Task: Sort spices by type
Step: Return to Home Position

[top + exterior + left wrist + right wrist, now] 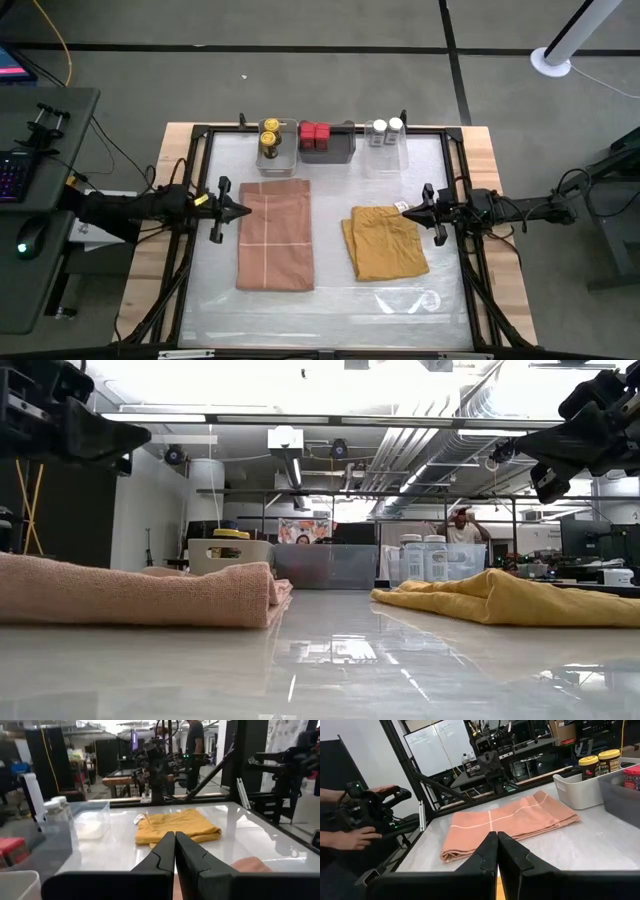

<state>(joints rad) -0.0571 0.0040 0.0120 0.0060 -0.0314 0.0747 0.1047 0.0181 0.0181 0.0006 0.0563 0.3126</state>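
Sorting looks done: yellow-lidded dark jars (270, 135), red boxy tins (315, 134) and clear white-topped shakers (387, 129) sit paired at top centre. Left gripper (247, 211) and right gripper (404, 211) hover mid-frame, fingers pressed together, empty.

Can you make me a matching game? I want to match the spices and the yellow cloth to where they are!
Things:
1. yellow-lidded jars
2. red tins
3. white-topped shakers
4. mustard cloth

Places:
A. in the clear bin
B. lying flat near the right gripper
C. in the pale gray bin
D. in the dark bin

Right pairs: 1-C, 2-D, 3-A, 4-B.
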